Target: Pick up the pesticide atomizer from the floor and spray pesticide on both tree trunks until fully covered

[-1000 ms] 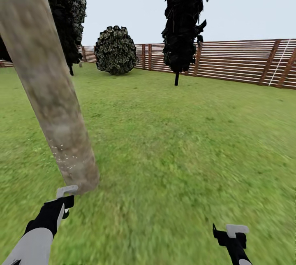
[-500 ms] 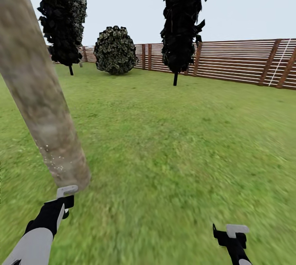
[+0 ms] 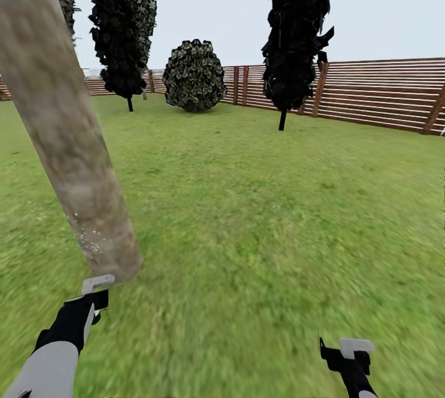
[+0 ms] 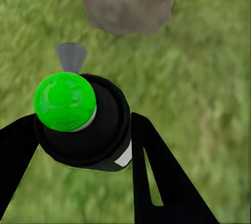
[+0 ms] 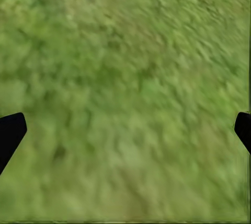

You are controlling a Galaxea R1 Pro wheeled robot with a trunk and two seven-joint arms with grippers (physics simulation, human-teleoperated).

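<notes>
Pesticide atomizer (image 4: 83, 122): lifted, clamped in the left end effector (image 4: 86, 145), nozzle aimed at the tree trunk (image 3: 68, 138) at 11 o'clock, whose base is flecked whitish; right end effector (image 5: 125, 130) spread apart, empty; fuller coverage and second tree judged outstanding.

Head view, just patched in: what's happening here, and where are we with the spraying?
The left gripper is shut on the pesticide atomizer, with its grey spray head close to the foot of a thick, pale tree trunk. Whitish specks of pesticide dot the trunk's lower part; higher up it looks bare, so coverage seems partial. The right gripper is open, holding nothing, over the lawn. Dark columnar trees and the slat fence stand behind.
</notes>
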